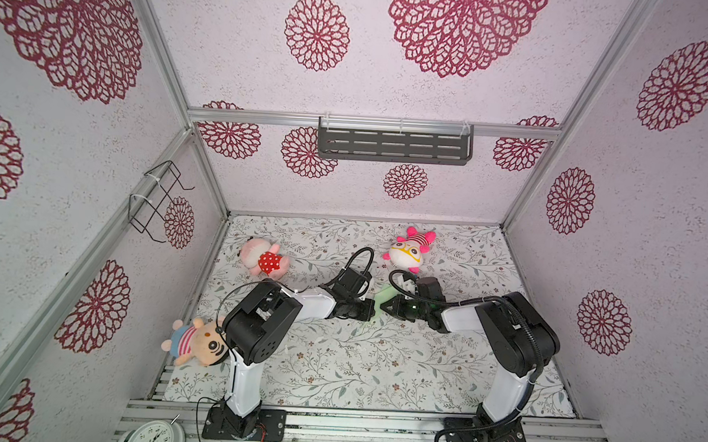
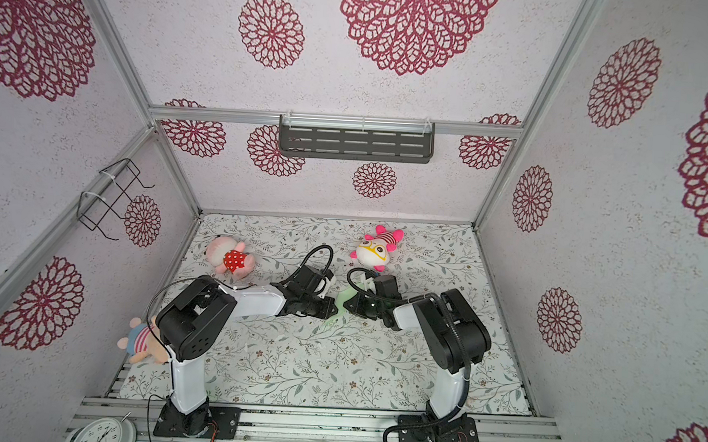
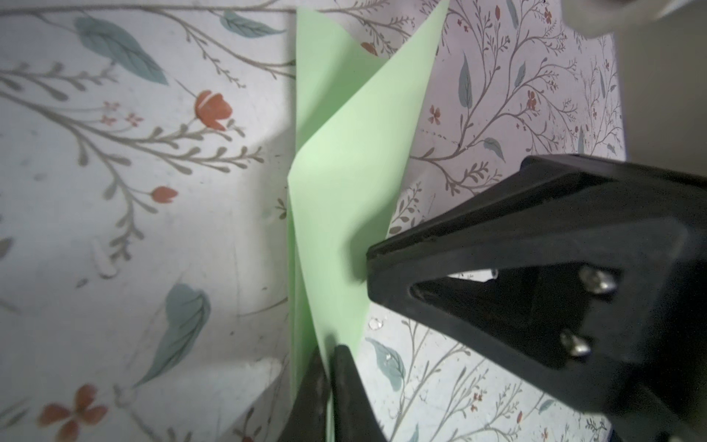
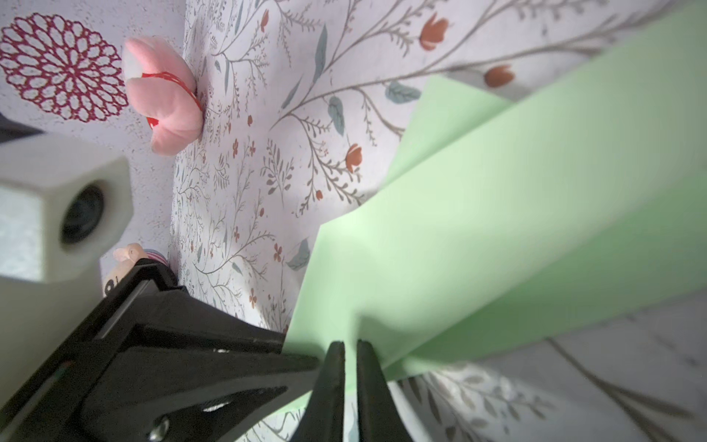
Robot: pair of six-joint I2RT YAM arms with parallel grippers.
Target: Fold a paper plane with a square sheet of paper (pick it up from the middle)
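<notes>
Your left gripper [image 3: 328, 371] is clamped on the paper [image 3: 344, 199], jaws pinched together on its lower end at the bottom edge of the left wrist view. From there the folded paper runs straight up the frame, its layers splaying open near the top. Your right gripper [image 4: 350, 363] meets it from the side, jaws almost together at the paper's edge (whether they bite it or only touch, I cannot tell). In both top views the paper [image 1: 382, 299] sits at the centre between the two grippers, its long axis crossing the line that joins them. Both grippers are equally near, so the next crease, I judge, needs an even pull.
</notes>
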